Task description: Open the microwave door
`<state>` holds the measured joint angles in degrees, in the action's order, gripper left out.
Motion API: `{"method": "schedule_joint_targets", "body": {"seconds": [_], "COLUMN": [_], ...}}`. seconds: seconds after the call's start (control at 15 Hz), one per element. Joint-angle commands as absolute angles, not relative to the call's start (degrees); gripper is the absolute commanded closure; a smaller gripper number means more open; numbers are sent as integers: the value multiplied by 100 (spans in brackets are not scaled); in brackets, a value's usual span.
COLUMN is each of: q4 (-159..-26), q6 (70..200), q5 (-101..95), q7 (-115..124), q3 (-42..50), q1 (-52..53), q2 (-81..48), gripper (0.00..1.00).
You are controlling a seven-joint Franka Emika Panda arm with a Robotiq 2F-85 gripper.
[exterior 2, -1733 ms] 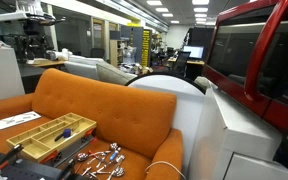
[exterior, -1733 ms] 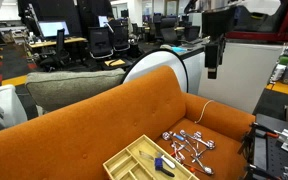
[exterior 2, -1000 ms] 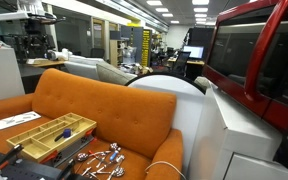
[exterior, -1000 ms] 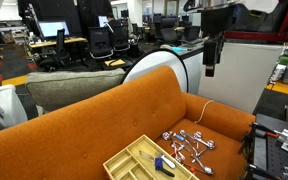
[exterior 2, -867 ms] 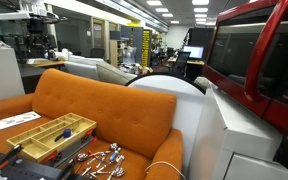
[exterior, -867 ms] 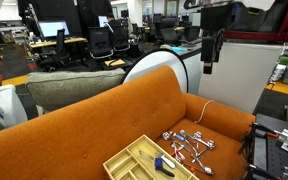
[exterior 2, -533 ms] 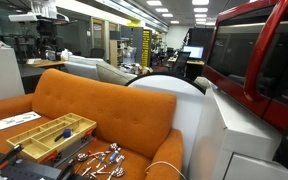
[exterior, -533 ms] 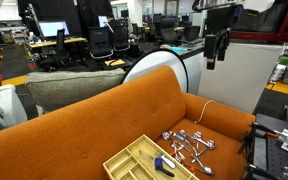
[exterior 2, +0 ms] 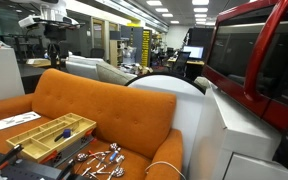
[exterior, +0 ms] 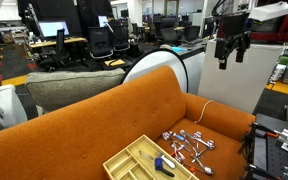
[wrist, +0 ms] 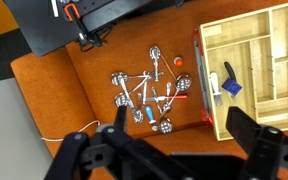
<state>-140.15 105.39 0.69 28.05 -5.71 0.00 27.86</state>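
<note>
We see the sofa (exterior: 104, 120) covered in matt orange cloth, a tray (wrist: 274, 75) of pale bare wood, shiny metal parts (wrist: 149, 92), and the microwave (exterior 2: 259, 12) cased in glossy red, the microwave door (exterior 2: 234, 50) holding dark reflective glass.

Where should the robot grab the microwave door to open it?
Probably the tall red handle of the microwave door beside its dark window, coming from the front: it is long and upright, easy to pinch across. The handle is raised and curved.
</note>
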Motion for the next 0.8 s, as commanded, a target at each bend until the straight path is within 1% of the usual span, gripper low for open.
{"method": "schedule_joint_targets", "body": {"seconds": [0.0,0.4,0.73], "q4": [-14027,-14038,-14056], "q6": [10527,10527,10595], "q5": [93,92,156], "q7": [2841,2928,3851], "q3": [-649,-672,-479], "q1": [-89,-95,-557], "q2": [2823,2839,2695], "gripper": [0,0,0]}}
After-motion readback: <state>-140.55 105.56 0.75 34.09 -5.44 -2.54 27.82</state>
